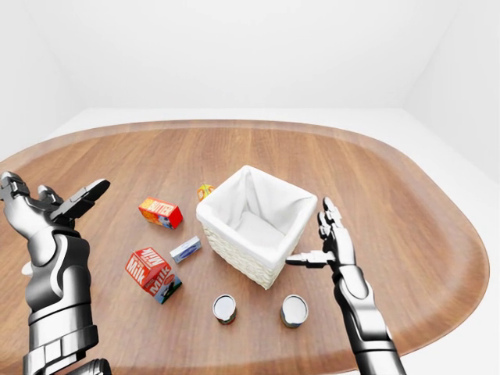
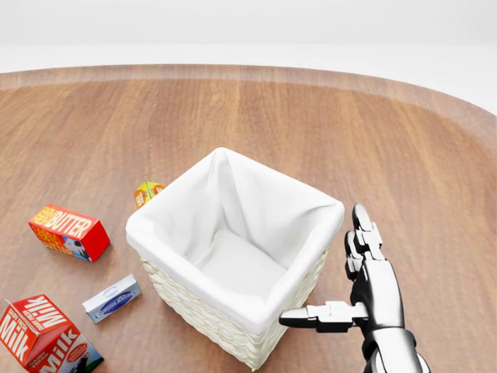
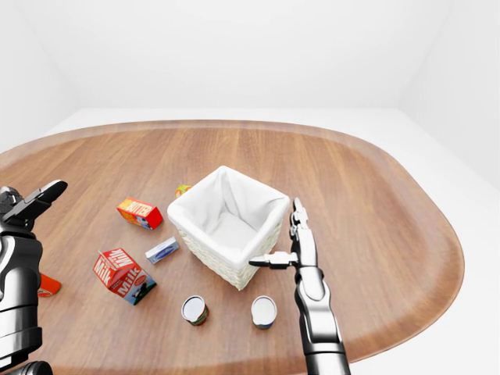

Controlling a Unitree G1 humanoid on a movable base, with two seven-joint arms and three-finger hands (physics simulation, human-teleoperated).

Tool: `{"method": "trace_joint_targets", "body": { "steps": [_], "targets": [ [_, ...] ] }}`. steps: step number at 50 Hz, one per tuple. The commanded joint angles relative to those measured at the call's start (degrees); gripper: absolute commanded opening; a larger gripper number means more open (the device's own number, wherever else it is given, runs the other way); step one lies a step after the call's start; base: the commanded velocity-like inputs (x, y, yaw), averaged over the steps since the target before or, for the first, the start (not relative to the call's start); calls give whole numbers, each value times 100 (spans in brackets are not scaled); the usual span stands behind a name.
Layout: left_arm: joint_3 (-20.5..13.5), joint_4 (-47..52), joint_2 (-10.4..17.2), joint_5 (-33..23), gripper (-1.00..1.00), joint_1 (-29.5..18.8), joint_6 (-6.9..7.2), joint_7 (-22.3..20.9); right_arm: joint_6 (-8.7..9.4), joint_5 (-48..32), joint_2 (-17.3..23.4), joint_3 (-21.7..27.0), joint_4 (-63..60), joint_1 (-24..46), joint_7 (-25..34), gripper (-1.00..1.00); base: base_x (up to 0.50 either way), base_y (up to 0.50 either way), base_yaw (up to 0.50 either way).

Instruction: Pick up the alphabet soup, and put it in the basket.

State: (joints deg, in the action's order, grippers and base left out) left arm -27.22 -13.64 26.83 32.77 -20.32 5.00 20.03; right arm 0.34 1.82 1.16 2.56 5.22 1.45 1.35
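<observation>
Two small cans stand upright on the wooden table below the basket in the left-eye view, one at left (image 1: 225,308) and one at right (image 1: 294,311). Their labels are too small to tell which is the alphabet soup. The white-lined wicker basket (image 1: 234,254) stands in the middle of the table, tilted diamond-wise, and looks empty. My right hand (image 1: 308,234) is open and empty just right of the basket, above the right can, with its thumb pointing at the basket wall. My left hand (image 1: 55,195) is open and empty, raised at the far left.
Left of the basket lie a red butter box (image 1: 160,212), a red milk carton (image 1: 152,273) and a small blue-white box (image 1: 185,249). A small orange-yellow item (image 1: 205,190) sits by the basket's upper-left corner. The table's rounded edge (image 1: 437,328) runs close at bottom right.
</observation>
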Motion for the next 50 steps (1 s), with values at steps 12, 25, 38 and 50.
{"method": "trace_joint_targets", "body": {
  "steps": [12, 25, 38, 50],
  "targets": [
    [12, -112, 29, 12, 100, -44, 0, 25, 280, 68, -51, 68, -493, -336, -316, 100, 0, 0, 0],
    [6, -110, 38, 20, 100, -51, 0, 53, 466, -36, -95, -204, -1682, -903, -225, 100, 0, 0, 0],
    [9, -152, 52, 9, 100, -59, 0, 82, 466, -158, -73, -314, -2643, -1510, 6, 100, 0, 0, 0],
    [-7, -82, 51, 10, 100, -27, 0, 93, 466, -413, -41, -685, -3261, -1776, 69, 100, 0, 0, 0]
  ]
}}
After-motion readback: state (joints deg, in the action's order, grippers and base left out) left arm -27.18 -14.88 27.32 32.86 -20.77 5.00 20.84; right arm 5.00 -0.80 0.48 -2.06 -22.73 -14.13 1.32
